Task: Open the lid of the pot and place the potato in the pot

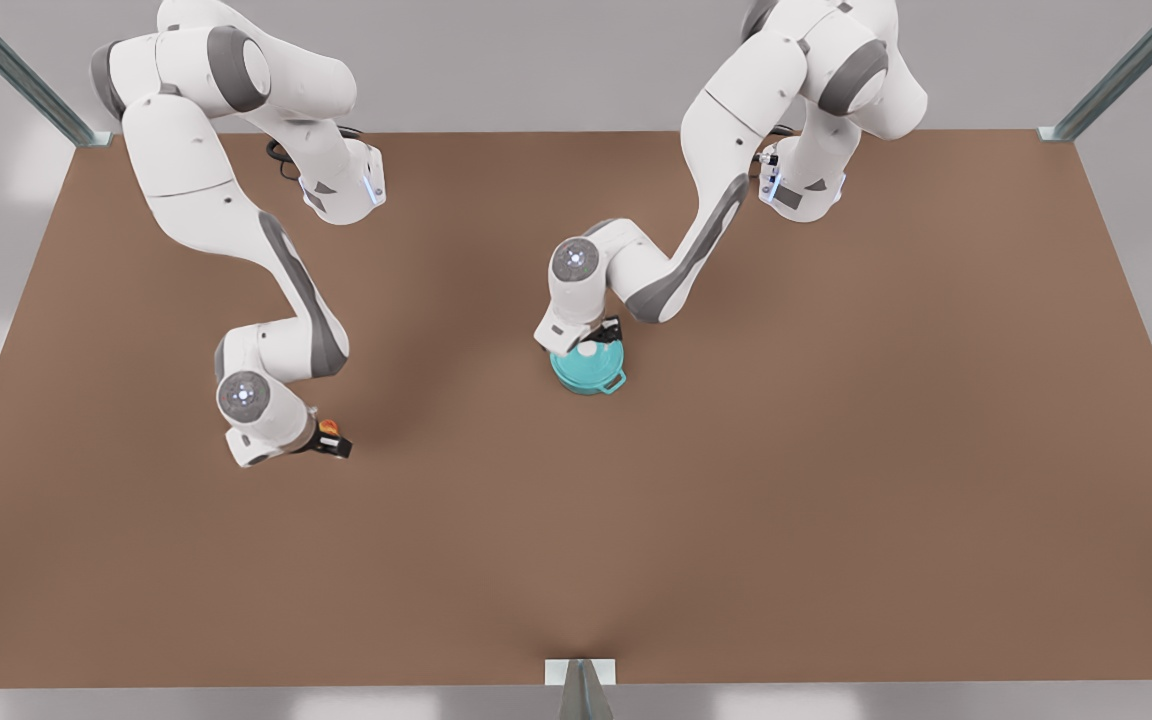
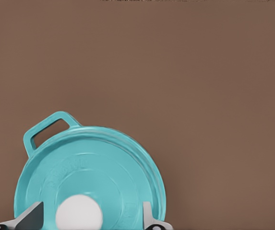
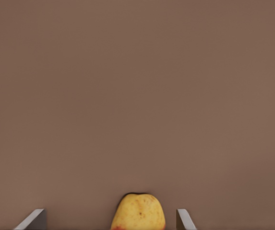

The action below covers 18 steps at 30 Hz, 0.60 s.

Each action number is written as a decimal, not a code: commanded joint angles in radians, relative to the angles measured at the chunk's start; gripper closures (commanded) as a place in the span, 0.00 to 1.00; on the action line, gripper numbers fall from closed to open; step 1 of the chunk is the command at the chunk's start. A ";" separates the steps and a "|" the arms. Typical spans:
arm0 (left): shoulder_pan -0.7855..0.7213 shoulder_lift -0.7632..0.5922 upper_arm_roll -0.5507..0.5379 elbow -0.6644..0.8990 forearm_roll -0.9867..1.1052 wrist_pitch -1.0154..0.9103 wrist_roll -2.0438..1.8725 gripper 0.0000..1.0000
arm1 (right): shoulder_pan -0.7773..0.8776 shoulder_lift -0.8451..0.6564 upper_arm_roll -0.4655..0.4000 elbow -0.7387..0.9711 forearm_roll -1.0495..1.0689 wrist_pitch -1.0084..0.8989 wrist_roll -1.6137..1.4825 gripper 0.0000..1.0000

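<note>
The teal pot [image 1: 591,381] stands mid-table with the pot lid [image 2: 108,167] closed on it; one loop handle [image 2: 51,128] sticks out past the rim. My left gripper [image 1: 596,338] hangs right over the lid, open, its fingers [image 2: 31,216] either side of the white knob [image 2: 78,213] without touching it. At the front view's left, the yellow potato [image 3: 138,212] with red-orange patches lies on the table. My right gripper [image 1: 332,440] is down at the potato [image 1: 328,427], open, a finger [image 3: 185,219] on each side with gaps.
The brown table [image 1: 836,450] stretches wide around both spots. Metal frame posts [image 1: 1116,75] stand at the back corners and a bracket [image 1: 581,680] sits at the front edge.
</note>
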 commanded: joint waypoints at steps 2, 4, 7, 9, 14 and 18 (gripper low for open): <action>0.000 0.006 0.001 0.000 0.001 0.012 -0.040 0.00 | -0.004 0.010 -0.001 -0.015 -0.034 0.081 0.044 0.00; 0.000 0.010 0.005 -0.001 0.001 0.013 -0.040 0.04 | -0.004 0.013 -0.001 -0.015 -0.035 0.083 0.044 0.00; 0.000 0.002 0.008 -0.004 0.000 0.001 -0.040 0.32 | -0.004 0.001 -0.001 -0.030 -0.037 0.081 0.044 0.00; 0.000 -0.007 0.008 0.002 0.000 -0.030 -0.038 0.43 | -0.004 -0.006 -0.001 -0.043 -0.042 0.081 0.044 0.00; 0.001 -0.017 0.042 0.079 -0.011 -0.169 0.049 0.50 | 0.000 -0.013 -0.001 -0.061 -0.065 0.081 0.034 0.00; 0.184 0.023 0.048 0.188 -0.012 -0.222 0.166 0.50 | 0.000 -0.011 -0.001 -0.067 -0.084 0.081 0.034 0.00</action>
